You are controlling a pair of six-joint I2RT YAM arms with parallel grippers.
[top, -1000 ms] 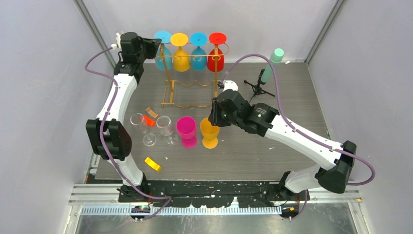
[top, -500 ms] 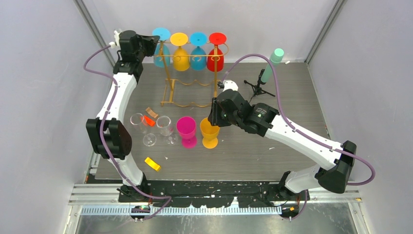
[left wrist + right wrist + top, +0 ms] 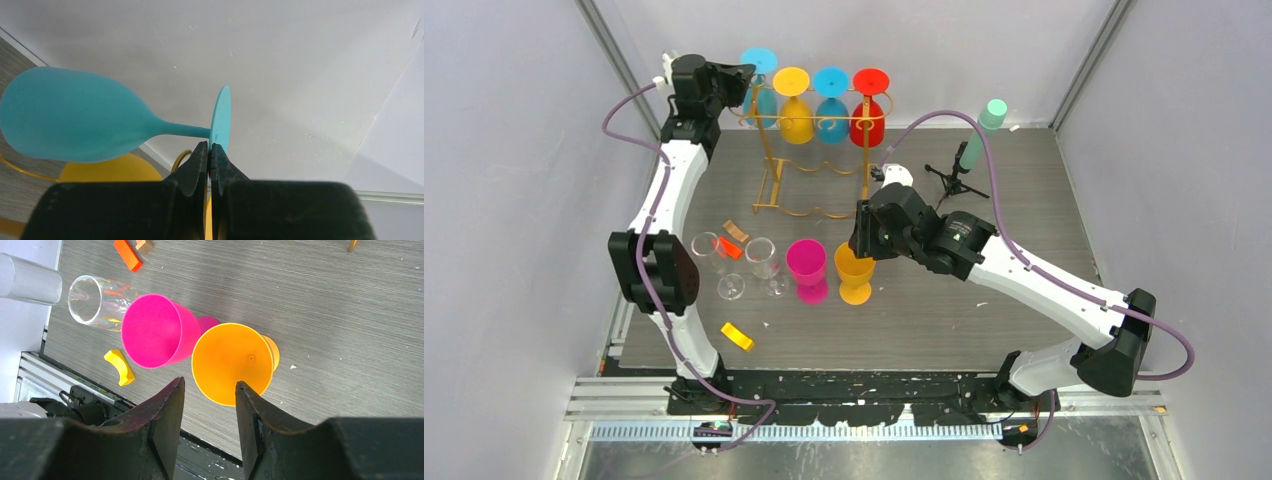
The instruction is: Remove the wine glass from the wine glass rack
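Teal glass gripped at the left end of the rack

The left pincer point(image 3: 210, 150) is clenched on the flat foot of the teal wine glass point(image 3: 75, 122), which hangs upside down at the left end of the gold wine glass rack point(image 3: 867, 160); whether the stem is free of the rail, I cannot tell. The right pincer point(image 3: 209, 390) is released, its fingers apart above the orange glass point(image 3: 232, 362) that stands on the surface point(image 3: 350, 315).
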